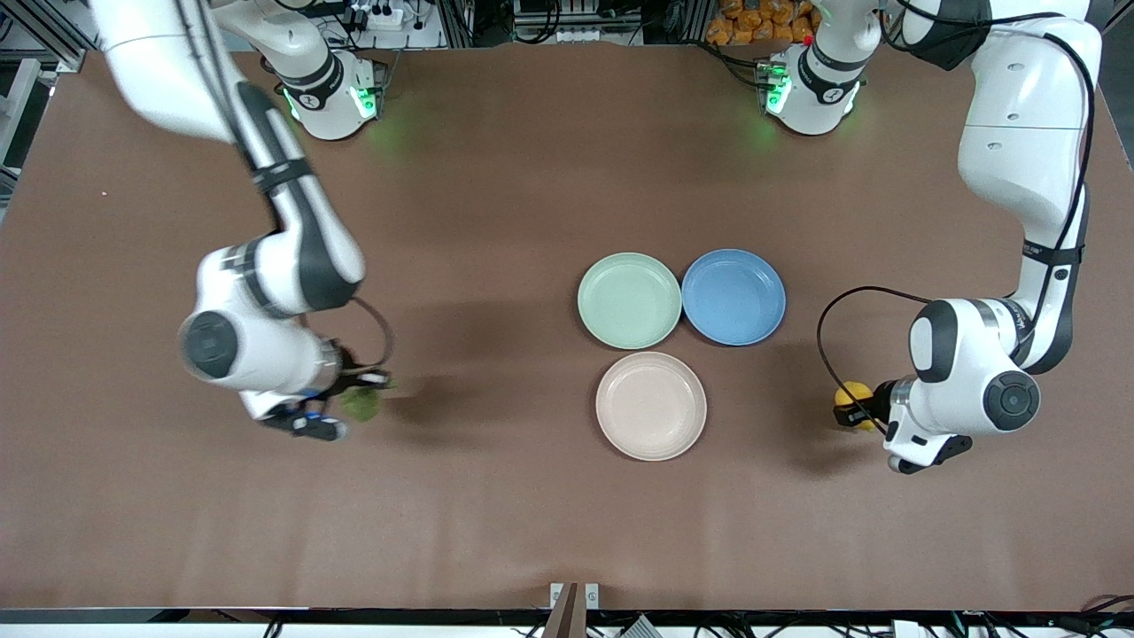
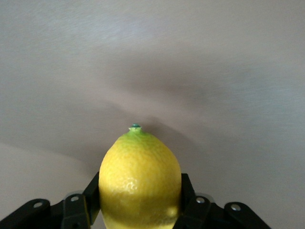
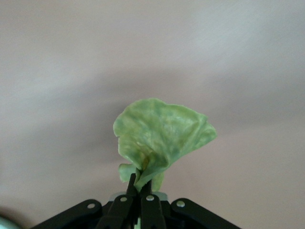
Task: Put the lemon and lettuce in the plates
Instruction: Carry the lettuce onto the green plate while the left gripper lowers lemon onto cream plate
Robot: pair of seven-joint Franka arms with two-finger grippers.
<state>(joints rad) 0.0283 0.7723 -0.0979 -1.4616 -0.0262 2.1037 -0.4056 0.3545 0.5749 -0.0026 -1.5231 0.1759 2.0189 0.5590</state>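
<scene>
Tools [image 2: 138,210] [image 3: 140,198] grip lemon [image 2: 139,179], lettuce [image 3: 159,136]

Front view: even, bright overhead lighting; soft dark shadows fall on the desk [image 1: 496,496] at frame centre and lower right. Green indicator glow tints the upper frame. Both wrist views are softly blurred, with diffuse shadow bands across mid-frame.

No text, label, brand, number or sign can be read in any of the views. The white robot arms carry small dark marks on their joints, but these are too small to make out.
</scene>
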